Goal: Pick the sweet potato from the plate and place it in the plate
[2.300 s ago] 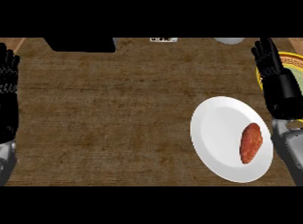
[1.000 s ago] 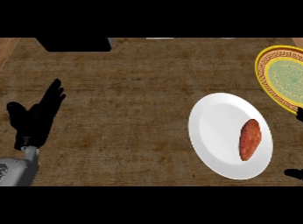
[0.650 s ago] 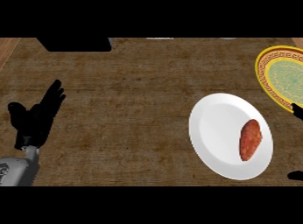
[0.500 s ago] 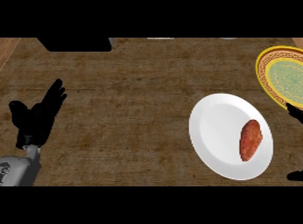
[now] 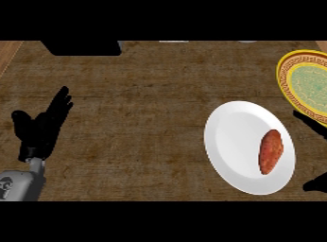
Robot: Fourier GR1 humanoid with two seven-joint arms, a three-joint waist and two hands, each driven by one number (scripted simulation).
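The left hand (image 5: 40, 125) is all black, with long thin fingers and a thumb. At its six o'clock sits a round grey forearm (image 5: 14, 185) with dark marks.

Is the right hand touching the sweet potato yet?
Apart. The head view shows bare white plate between the sweet potato and the right hand at the right edge.

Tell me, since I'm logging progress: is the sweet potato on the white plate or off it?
On it. The sweet potato lies on the right part of the white plate; no hand touches it.
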